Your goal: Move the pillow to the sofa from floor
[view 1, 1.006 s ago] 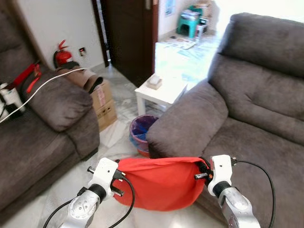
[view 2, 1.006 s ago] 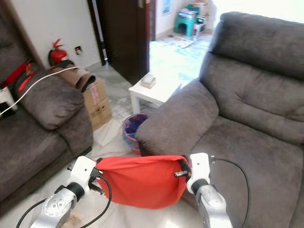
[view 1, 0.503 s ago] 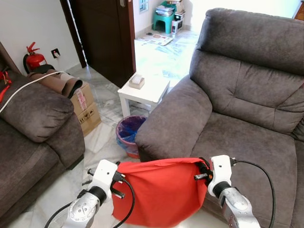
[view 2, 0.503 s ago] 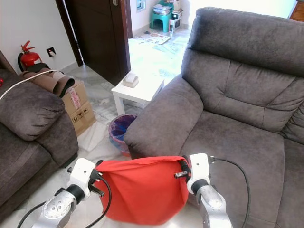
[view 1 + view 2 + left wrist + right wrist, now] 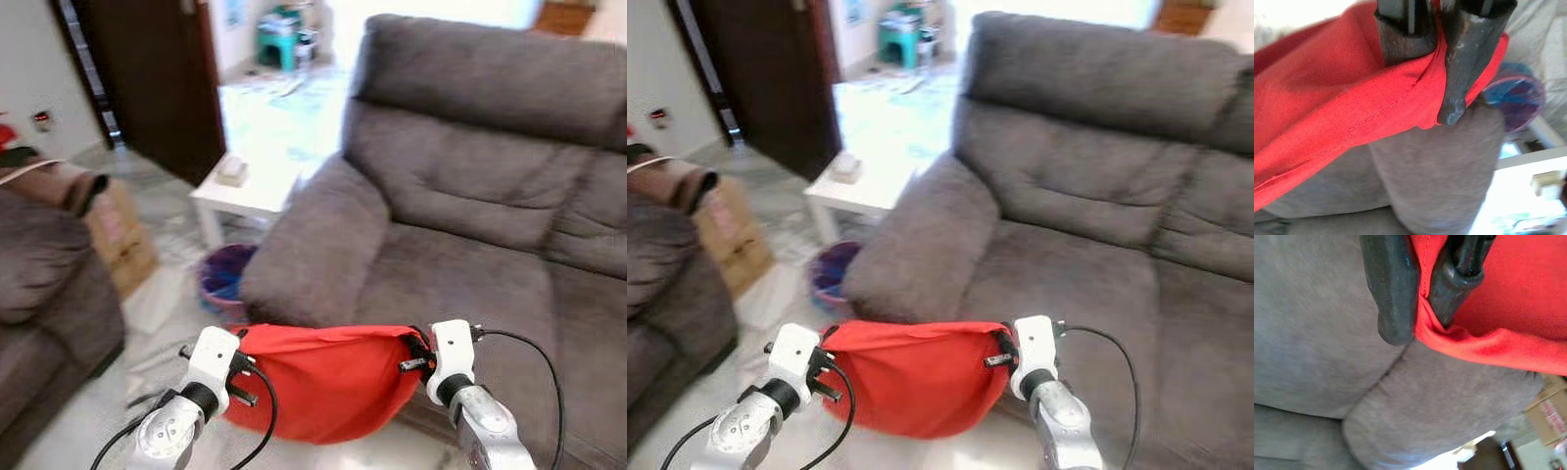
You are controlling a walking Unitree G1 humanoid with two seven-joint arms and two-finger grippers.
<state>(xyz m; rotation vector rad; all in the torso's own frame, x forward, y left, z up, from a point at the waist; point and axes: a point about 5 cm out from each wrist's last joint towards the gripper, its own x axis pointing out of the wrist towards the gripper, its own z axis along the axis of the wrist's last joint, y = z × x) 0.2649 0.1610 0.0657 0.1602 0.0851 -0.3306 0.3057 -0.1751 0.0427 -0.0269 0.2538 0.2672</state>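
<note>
The red pillow [image 5: 328, 387] hangs in the air between the two arms, stretched by its upper corners, in front of the grey sofa [image 5: 460, 264] and level with the front edge of its seat, clear of the floor [image 5: 118, 411]. The left claw [image 5: 1432, 58] is clamped on the pillow's left corner, fabric pinched between its fingers; the right claw [image 5: 1420, 289] is clamped on the right corner. Beside the sofa arm stand a white side table [image 5: 245, 191] and a purple-lined bin [image 5: 223, 279]

The pillow [image 5: 328, 382] hangs before the sofa [image 5: 460, 235], left of which stands a side table [image 5: 240, 191].
</note>
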